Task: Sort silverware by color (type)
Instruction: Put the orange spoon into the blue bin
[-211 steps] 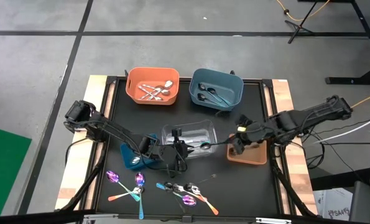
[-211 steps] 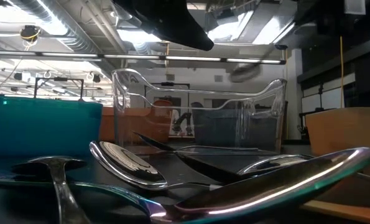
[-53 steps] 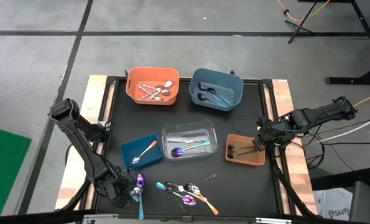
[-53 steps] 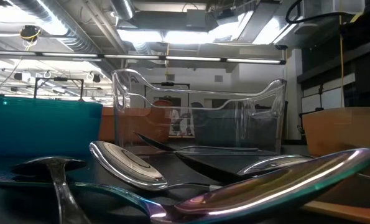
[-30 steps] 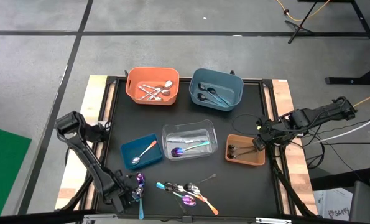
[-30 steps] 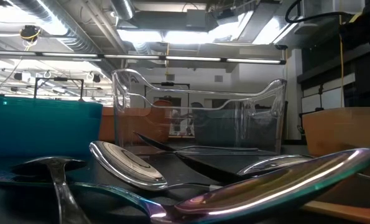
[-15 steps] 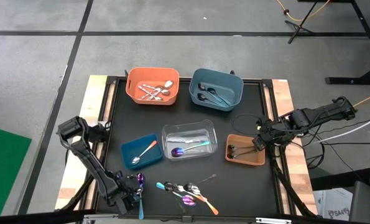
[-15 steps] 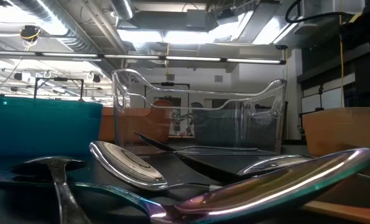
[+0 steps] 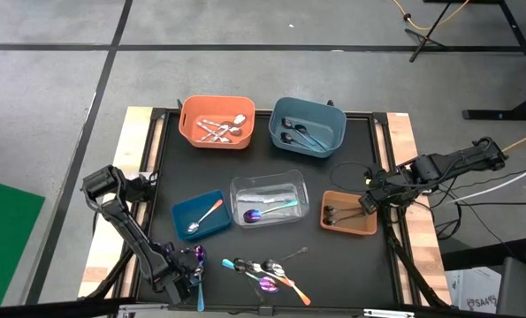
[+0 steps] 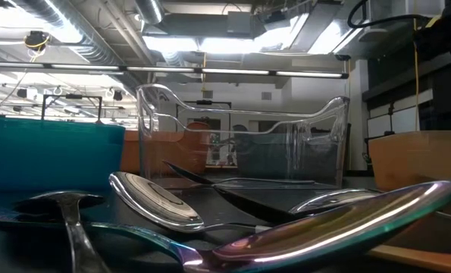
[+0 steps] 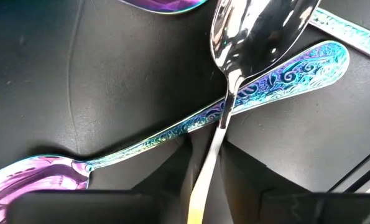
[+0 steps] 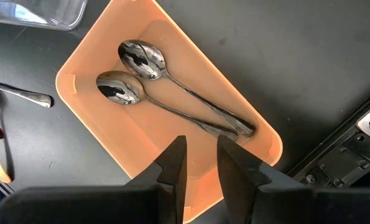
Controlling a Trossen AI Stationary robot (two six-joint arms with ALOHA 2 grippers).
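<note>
My left gripper [image 9: 181, 270] is low over the table's near left. It is open, and its fingers stand on either side of the handle [image 11: 211, 163] of a silver spoon with an orange handle end [image 11: 259, 28]. That spoon lies across the handle of an iridescent purple-teal spoon [image 11: 278, 71] on the black mat. More spoons and forks [image 9: 267, 272] lie near the front edge. My right gripper [image 9: 367, 201] hangs over the brown bin [image 12: 97, 56], which holds two dark spoons [image 12: 141, 59]. It is empty, with a narrow gap between its fingers [image 12: 201, 163].
An orange bin [image 9: 217, 121] and a blue bin [image 9: 308, 126] with silverware stand at the back. A clear bin [image 9: 269, 199] stands mid-table and a small teal bin [image 9: 201, 215] to its left, each with silverware in it. The low view shows spoons close up in front of the clear bin [image 10: 240, 144].
My left arm has shifted a little, bringing its gripper slightly toward the table's right over the near-left spoons. The silverware has stayed in place.
</note>
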